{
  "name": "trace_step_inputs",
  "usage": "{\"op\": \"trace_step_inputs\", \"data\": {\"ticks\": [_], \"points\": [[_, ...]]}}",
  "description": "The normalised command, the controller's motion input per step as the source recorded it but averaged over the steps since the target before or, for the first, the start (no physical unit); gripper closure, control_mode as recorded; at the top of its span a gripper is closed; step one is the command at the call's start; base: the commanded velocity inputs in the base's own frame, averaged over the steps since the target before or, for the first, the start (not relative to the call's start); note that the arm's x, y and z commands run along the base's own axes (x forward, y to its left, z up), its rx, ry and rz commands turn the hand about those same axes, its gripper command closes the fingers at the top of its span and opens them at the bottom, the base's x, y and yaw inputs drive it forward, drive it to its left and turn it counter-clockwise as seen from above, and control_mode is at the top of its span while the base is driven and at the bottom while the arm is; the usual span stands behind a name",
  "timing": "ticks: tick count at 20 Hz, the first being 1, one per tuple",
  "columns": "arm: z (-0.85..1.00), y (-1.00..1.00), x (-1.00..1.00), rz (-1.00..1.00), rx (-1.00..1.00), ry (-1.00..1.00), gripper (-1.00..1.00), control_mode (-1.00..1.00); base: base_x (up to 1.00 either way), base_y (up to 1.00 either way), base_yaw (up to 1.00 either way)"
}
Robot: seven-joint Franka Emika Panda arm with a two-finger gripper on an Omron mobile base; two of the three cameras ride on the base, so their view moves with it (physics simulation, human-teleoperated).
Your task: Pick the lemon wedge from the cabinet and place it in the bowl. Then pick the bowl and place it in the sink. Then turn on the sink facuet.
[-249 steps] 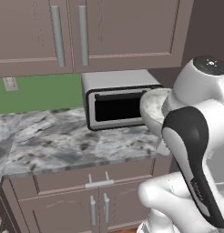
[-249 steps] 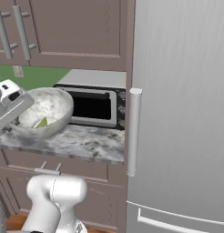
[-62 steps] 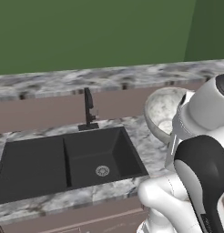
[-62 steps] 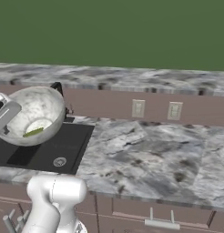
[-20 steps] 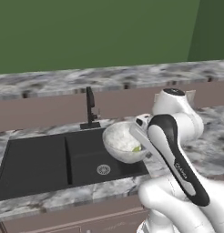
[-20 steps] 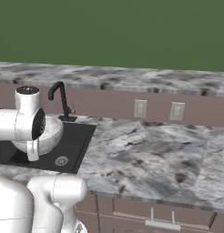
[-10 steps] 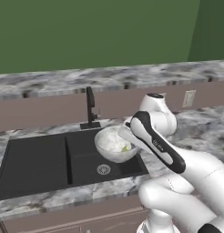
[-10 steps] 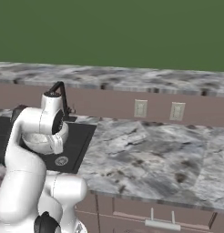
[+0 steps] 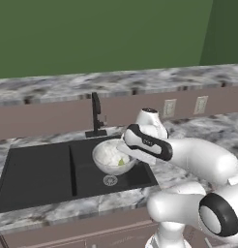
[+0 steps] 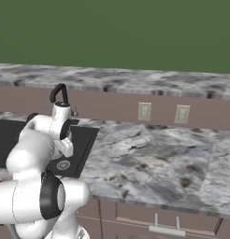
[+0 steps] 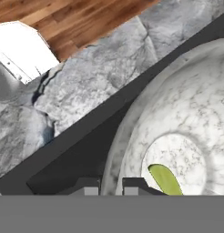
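The white marbled bowl (image 9: 111, 155) hangs low over the right basin of the black sink (image 9: 38, 172), just above the round drain (image 9: 110, 180). My gripper (image 9: 126, 147) is shut on the bowl's right rim. A yellow-green lemon wedge (image 9: 122, 162) lies inside the bowl. In the hand view, the gripper (image 11: 110, 187) has the bowl's (image 11: 177, 132) rim between its two fingertips (image 11: 134, 185), with the lemon wedge (image 11: 165, 178) on the bowl's bottom. The black sink faucet (image 9: 96, 114) stands upright behind the basin; from the right it shows as the faucet (image 10: 58, 93) behind my arm.
Grey marble counter (image 10: 149, 158) stretches right of the sink (image 10: 4, 135). Two wall outlets (image 10: 144, 111) sit on the brown backsplash below a raised marble ledge (image 9: 140, 80). Wooden floor (image 11: 63, 18) shows beyond the counter edge in the hand view.
The arm has swung further left and down, carrying the bowl a little way across the right basin to just above its drain. The grip is unchanged.
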Motion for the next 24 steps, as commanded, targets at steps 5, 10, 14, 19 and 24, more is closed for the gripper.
{"op": "trace_step_inputs", "data": {"ticks": [5,10,14,19,24], "points": [[-0.48,0.53,0.31,0.01,0.00,0.00,1.00,-1.00,0.00,0.00,0.00],[-0.40,0.17,0.39,0.00,0.00,0.00,1.00,-1.00,0.00,0.00,0.00],[-0.47,0.00,0.46,0.00,0.00,0.00,1.00,-1.00,0.00,0.00,0.00],[-0.40,0.00,0.49,0.00,0.00,0.00,1.00,-1.00,0.00,0.00,0.00],[-0.46,0.02,0.51,0.00,0.00,0.00,1.00,-1.00,0.00,0.00,0.00]]}}
